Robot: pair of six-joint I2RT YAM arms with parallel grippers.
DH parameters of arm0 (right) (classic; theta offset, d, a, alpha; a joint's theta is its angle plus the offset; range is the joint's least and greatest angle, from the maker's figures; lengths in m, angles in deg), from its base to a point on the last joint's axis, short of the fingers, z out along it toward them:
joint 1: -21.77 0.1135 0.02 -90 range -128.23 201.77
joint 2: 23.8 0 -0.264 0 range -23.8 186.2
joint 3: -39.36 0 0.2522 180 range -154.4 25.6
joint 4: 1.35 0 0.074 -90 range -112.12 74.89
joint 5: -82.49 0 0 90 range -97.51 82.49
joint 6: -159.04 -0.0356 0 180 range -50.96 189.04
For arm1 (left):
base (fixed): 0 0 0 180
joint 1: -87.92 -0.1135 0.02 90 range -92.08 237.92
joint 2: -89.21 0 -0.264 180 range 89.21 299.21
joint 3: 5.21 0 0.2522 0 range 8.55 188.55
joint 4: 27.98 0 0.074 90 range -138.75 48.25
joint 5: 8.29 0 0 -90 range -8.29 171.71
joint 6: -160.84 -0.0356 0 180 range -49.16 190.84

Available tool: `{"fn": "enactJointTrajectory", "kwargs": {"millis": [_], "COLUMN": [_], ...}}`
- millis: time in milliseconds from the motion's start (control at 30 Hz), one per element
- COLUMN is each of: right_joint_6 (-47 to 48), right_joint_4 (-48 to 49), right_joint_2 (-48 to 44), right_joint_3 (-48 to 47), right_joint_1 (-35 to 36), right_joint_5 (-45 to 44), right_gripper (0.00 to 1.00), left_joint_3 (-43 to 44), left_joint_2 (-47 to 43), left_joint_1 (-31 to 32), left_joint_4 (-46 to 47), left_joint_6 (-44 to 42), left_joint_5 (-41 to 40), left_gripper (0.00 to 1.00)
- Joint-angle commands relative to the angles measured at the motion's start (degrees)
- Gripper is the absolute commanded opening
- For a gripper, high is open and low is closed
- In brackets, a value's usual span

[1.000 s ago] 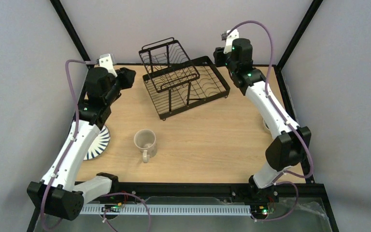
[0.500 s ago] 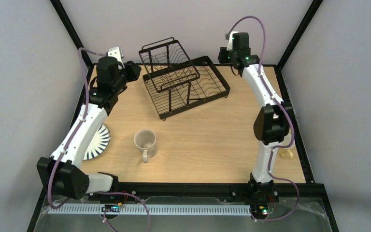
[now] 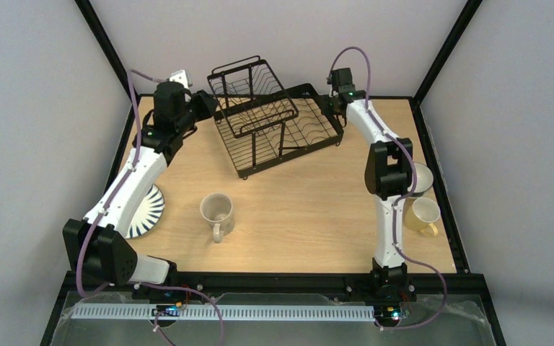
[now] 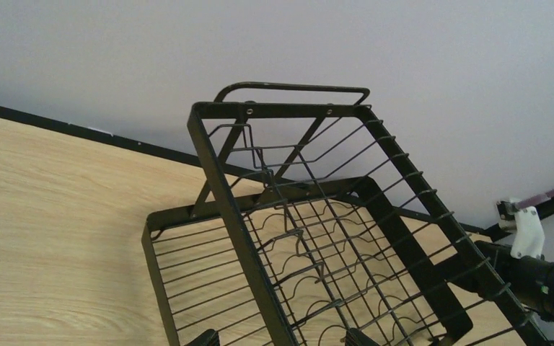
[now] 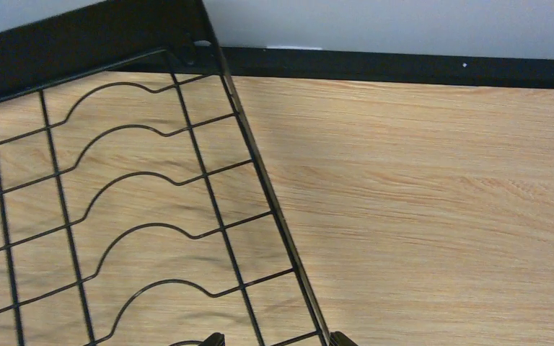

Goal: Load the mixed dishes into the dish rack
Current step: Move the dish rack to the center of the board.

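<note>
The black wire dish rack [image 3: 316,99] stands at the back middle of the table, nothing in it. My left gripper [image 3: 203,107] is at its left end, open; in the left wrist view the raised basket's rim bar [image 4: 220,180] runs between the two fingertips of the left gripper [image 4: 280,339]. My right gripper [image 3: 330,101] is at the rack's far right corner, open, and the lower level's edge wire [image 5: 260,173] passes between the tips of the right gripper [image 5: 275,339], close to the right one. A beige mug [image 3: 216,211], a striped plate [image 3: 146,213] and a yellow mug [image 3: 422,215] sit on the table.
A pale bowl [image 3: 423,177] lies behind the right arm's elbow, partly hidden. The left arm's forearm passes over the striped plate's edge. A black frame rail [image 3: 433,108] borders the table at the back and sides. Grey walls stand close behind the rack.
Both arms have stretched toward the rack and their grippers have reached its two ends. The right arm swung left, uncovering the yellow mug and the bowl. Its jaws have narrowed slightly.
</note>
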Motion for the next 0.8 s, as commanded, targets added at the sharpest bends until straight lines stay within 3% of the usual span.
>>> {"fn": "enactJointTrajectory", "kwargs": {"millis": [0, 767], "right_joint_6": [-0.55, -0.35], "right_joint_4": [-2.44, -3.9], "right_joint_2": [1.6, 10.58], "right_joint_3": [-4.69, -10.8], "right_joint_1": [-0.94, -2.39], "right_joint_5": [-2.78, 1.09], "right_gripper": [0.82, 0.82], "left_joint_3": [1.8, 2.84], "left_joint_2": [0.88, 5.51], "left_joint_1": [0.83, 1.0], "left_joint_4": [0.14, 2.42], "left_joint_6": [0.61, 2.08], "left_joint_5": [1.22, 3.24], "left_gripper": [0.99, 0.99]}}
